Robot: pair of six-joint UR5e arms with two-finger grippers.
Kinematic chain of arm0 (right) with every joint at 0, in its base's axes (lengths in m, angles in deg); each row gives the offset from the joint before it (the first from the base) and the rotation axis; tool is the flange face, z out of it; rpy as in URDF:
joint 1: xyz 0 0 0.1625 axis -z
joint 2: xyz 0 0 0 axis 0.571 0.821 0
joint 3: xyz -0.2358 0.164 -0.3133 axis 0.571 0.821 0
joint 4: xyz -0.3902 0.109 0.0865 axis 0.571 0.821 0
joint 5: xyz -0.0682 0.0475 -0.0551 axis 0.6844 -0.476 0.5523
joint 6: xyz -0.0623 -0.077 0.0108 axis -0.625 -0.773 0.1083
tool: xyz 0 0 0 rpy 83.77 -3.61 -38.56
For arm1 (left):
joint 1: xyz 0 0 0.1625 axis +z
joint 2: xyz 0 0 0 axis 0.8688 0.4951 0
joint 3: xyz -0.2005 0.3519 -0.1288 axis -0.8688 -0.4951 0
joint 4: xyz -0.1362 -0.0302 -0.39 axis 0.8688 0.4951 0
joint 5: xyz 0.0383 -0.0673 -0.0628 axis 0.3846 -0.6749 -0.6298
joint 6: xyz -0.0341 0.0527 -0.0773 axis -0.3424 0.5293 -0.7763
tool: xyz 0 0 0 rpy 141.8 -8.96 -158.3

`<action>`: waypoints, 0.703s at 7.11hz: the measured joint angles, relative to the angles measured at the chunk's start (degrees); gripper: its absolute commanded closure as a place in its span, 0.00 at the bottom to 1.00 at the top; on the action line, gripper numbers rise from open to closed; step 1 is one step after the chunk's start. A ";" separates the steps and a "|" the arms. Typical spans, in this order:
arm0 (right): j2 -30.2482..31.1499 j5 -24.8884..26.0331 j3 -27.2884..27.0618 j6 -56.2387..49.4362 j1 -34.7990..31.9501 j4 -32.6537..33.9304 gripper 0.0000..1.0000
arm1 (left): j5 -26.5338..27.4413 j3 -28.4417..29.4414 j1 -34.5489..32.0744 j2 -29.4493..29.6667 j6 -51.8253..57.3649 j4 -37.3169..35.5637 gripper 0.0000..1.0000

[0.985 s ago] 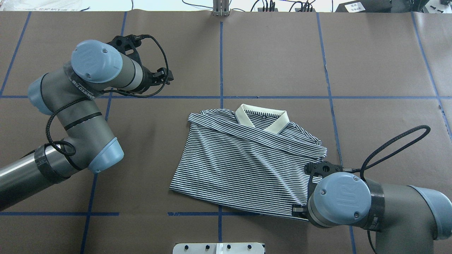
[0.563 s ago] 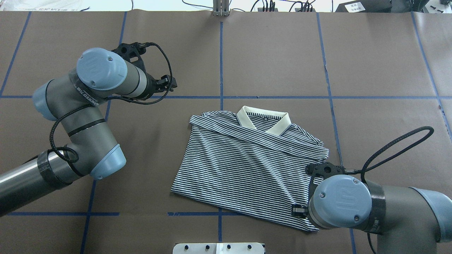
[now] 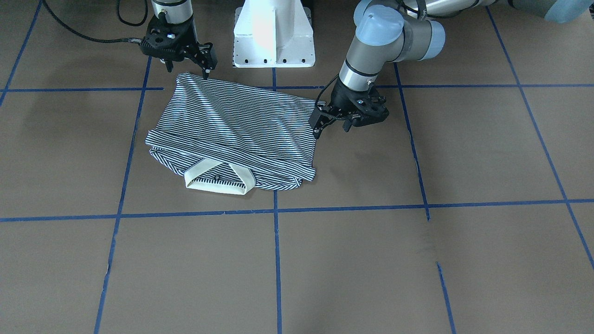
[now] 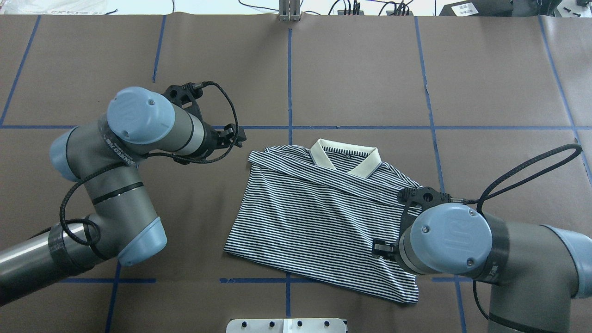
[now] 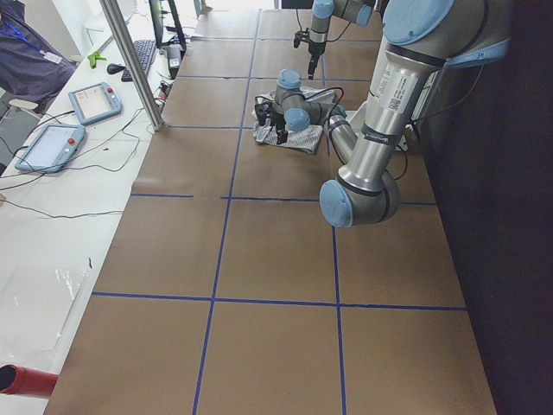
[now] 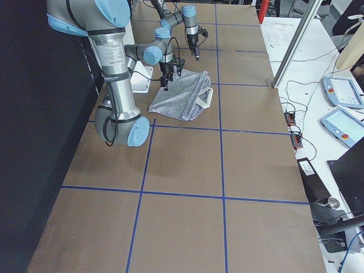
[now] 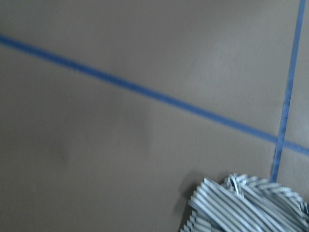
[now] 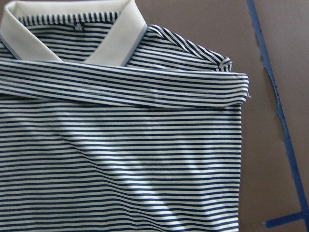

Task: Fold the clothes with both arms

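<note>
The striped polo shirt [image 4: 319, 217] lies folded on the brown table, cream collar [image 4: 344, 157] at the far side and both sleeves folded in across the chest. My left gripper [image 4: 233, 136] hovers open just left of the shirt's far left shoulder, apart from the cloth; the front view shows its fingers [image 3: 333, 127] spread. My right gripper [image 3: 188, 69] is open above the shirt's near right hem corner, with both fingertips well above the cloth. In the overhead view that corner shows. The right wrist view shows the shirt [image 8: 120, 145], brown table and blue tape.
Blue tape lines cross the brown table cover. The white pedestal base [image 3: 274, 32] stands at the near edge behind the shirt. A metal post [image 4: 289, 11] and cables sit at the far edge. Teach pendants [image 5: 95, 102] lie on a side bench.
My left arm has swung right and nearer, toward the shirt's shoulder. My right arm has moved inward over the shirt's right side, uncovering the hem corner. The shirt shifted slightly right.
</note>
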 measured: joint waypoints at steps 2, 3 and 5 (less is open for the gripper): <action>-0.69 -0.77 0.99 -0.64 -3.28 -6.59 0.00 | 1.29 -1.08 4.60 -1.11 -9.19 -1.62 0.04; -0.81 -1.04 1.42 -0.70 -4.26 -8.48 0.00 | 3.32 -0.96 7.63 -0.99 -13.18 -2.94 0.04; -0.91 -1.39 1.91 -0.75 -5.02 -10.09 0.00 | 5.41 -0.86 11.00 -0.75 -16.46 -5.15 0.06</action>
